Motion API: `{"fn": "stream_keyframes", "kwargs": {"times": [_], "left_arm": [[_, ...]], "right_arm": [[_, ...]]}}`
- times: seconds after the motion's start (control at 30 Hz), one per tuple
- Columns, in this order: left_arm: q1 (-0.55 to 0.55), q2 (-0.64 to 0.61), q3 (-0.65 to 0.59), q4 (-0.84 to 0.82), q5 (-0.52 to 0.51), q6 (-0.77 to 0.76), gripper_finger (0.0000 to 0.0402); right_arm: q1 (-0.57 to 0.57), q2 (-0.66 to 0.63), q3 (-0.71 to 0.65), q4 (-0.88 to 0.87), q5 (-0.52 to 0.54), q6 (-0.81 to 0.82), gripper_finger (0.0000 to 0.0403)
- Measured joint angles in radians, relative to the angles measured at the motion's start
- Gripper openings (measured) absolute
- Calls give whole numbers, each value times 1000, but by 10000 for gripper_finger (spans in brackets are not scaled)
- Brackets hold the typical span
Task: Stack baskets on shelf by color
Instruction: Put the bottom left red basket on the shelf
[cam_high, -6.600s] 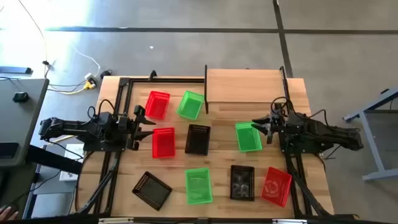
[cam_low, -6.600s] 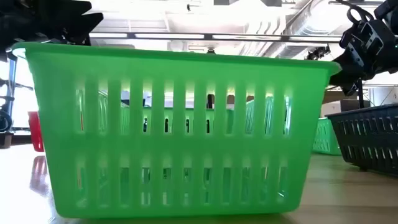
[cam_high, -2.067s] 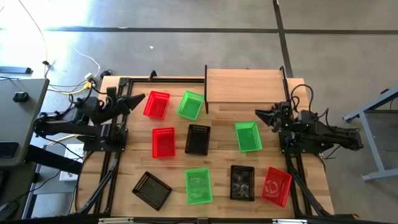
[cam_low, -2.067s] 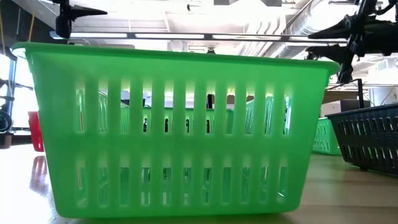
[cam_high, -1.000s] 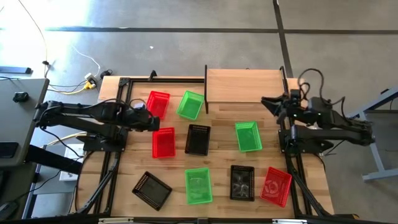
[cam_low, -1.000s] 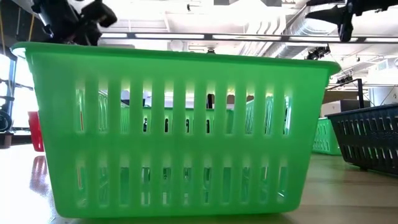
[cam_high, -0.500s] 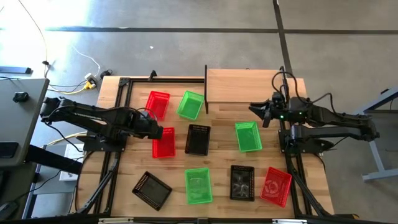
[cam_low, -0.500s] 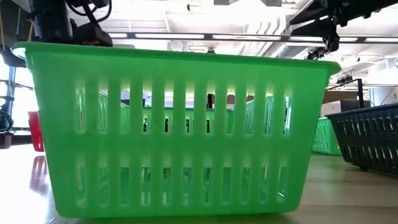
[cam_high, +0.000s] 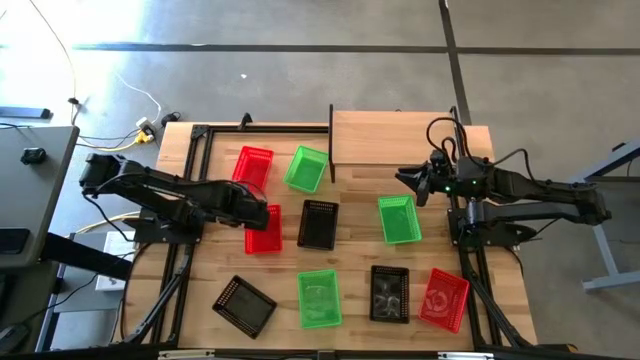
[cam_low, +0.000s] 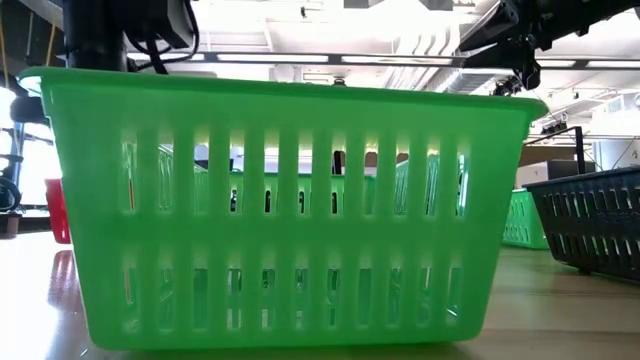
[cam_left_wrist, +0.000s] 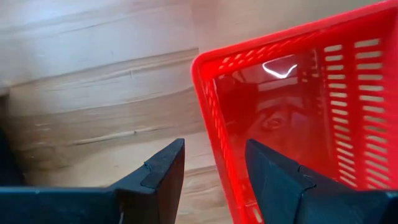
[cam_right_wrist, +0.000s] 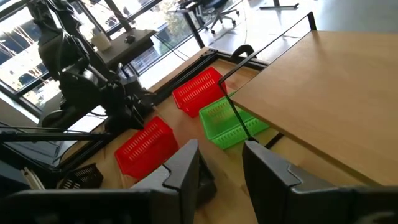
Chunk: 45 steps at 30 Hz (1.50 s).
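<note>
While both open grippers (cam_high: 262, 213) (cam_high: 405, 180) empty, nine baskets (cam_high: 318, 298) apparently empty, shelf (cam_high: 392, 140) bare

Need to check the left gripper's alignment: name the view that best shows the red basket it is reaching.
Left wrist view: the open left gripper straddles the red basket rim. High view shows it partly covered; right wrist view, distant.

In the low view a green basket (cam_low: 285, 210) blocks nearly all my table. My left wrist view cuts off the red basket (cam_left_wrist: 298, 124) under my fingers.
</note>
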Motion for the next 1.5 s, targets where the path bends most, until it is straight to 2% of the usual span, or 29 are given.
{"fn": "stream_keyframes", "kwargs": {"times": [0.27, 0.47, 0.9, 1.0, 1.3, 1.5], "left_arm": [[0, 91, 0, 26, 9, -3, 158], [0, 133, 0, 70, 65, 2, 148], [0, 146, 0, 92, 50, 23, 19], [0, 145, 0, 98, 50, 23, 4], [0, 61, 0, 139, 47, 24, 3], [1, -40, 0, 263, -23, 40, 2]], "right_arm": [[0, 0, 0, -1, 0, 0, 110], [0, 1, 0, -8, -14, 0, 110], [0, 1, 0, -19, -39, 0, 110], [0, 1, 0, -22, -39, 0, 110], [0, 1, 0, -27, -38, 0, 110], [0, 4, 0, -31, -37, 0, 110]]}}
